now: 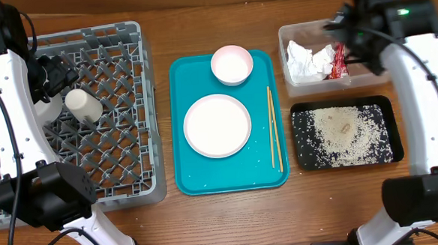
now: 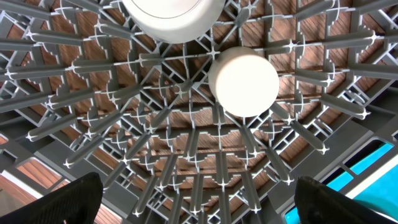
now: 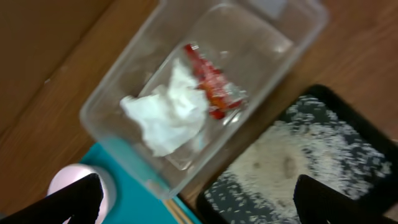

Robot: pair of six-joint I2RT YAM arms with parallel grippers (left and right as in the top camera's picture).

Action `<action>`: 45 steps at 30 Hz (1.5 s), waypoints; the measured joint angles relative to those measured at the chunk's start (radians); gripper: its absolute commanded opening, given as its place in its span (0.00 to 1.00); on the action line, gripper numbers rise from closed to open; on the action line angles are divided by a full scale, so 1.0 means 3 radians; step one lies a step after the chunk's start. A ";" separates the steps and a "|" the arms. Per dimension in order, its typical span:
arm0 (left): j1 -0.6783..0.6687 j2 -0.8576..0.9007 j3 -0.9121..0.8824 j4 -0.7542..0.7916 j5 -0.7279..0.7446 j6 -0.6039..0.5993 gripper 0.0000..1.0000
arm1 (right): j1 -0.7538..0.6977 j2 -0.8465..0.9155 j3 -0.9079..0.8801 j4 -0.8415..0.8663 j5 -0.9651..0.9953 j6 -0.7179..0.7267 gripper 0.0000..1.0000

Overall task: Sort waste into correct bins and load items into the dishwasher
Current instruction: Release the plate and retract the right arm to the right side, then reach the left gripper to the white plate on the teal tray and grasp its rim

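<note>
Left end effector point(image 2: 200, 202) and right end effector point(image 3: 199, 202) hover, fingers apart (both wide).

White arm links point(image 1: 16, 125), black joints point(image 1: 42, 195), thin black cables point(image 1: 11, 234), green light point(image 1: 403, 11), black jaws

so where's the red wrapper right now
In the overhead view the red wrapper lies inside the clear tub at the upper right of the picture, beside the crumpled napkin, with the black tray of rice just below.

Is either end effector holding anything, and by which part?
Nothing is held. Left end effector open above the cup in the rack; right end effector open above the tub.
</note>
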 measured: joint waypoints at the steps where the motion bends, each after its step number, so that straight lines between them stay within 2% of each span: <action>1: 0.0000 0.0000 0.0000 0.0000 0.0001 0.0000 1.00 | -0.0088 0.0000 0.0000 -0.0022 0.0008 0.0001 1.00; 6: 0.0000 0.0000 0.0000 0.0000 0.0010 -0.0014 1.00 | -0.0462 0.0000 0.0000 -0.0032 0.0027 0.0001 1.00; 9: 0.0000 0.0000 -0.0001 -0.0080 0.0249 -0.0047 1.00 | -0.0565 0.0000 0.0000 -0.0033 0.0038 0.0000 1.00; 13: -0.0006 0.0000 -0.0004 -0.0258 0.0994 0.0023 1.00 | -0.0607 0.0000 0.0000 -0.0033 0.0046 -0.0001 1.00; 17: -0.0111 0.0000 -0.0006 -0.0259 0.1919 0.0539 1.00 | -0.0607 0.0000 0.0000 -0.0033 0.0045 0.0000 1.00; 19: -0.0271 0.0000 -0.0006 -0.0259 0.2192 0.0713 1.00 | -0.0607 0.0000 0.0000 -0.0033 0.0046 0.0000 1.00; 22: -0.0683 0.0000 -0.0006 -0.0257 0.2345 0.0863 1.00 | -0.0607 0.0000 0.0000 -0.0033 0.0045 0.0001 1.00; 26: -0.1490 0.0000 -0.0015 -0.0141 0.2220 0.0882 1.00 | -0.0607 0.0000 0.0000 -0.0033 0.0045 0.0000 1.00; 29: -0.1925 0.0000 -0.0019 0.0015 0.2096 0.0882 1.00 | -0.0607 0.0000 0.0000 -0.0033 0.0045 0.0000 1.00; 31: -0.2244 0.0000 -0.0023 0.0136 0.2033 0.0880 0.92 | -0.0607 0.0000 0.0000 -0.0033 0.0045 0.0001 1.00; 34: -0.2566 0.0000 -0.0025 0.0355 0.1851 0.0877 0.90 | -0.0608 0.0000 0.0000 -0.0033 0.0046 0.0001 1.00; 38: -0.2978 0.0005 -0.0025 0.0384 0.1328 0.0741 0.71 | -0.0607 0.0000 0.0000 -0.0033 0.0046 0.0000 1.00; 42: -0.3328 0.0107 -0.0024 0.0375 0.0801 0.0530 0.62 | -0.0607 0.0000 0.0000 -0.0033 0.0046 0.0001 1.00; 45: -0.3484 0.0315 -0.0024 0.0376 0.0591 0.0431 0.53 | -0.0607 0.0000 0.0000 -0.0033 0.0045 0.0001 1.00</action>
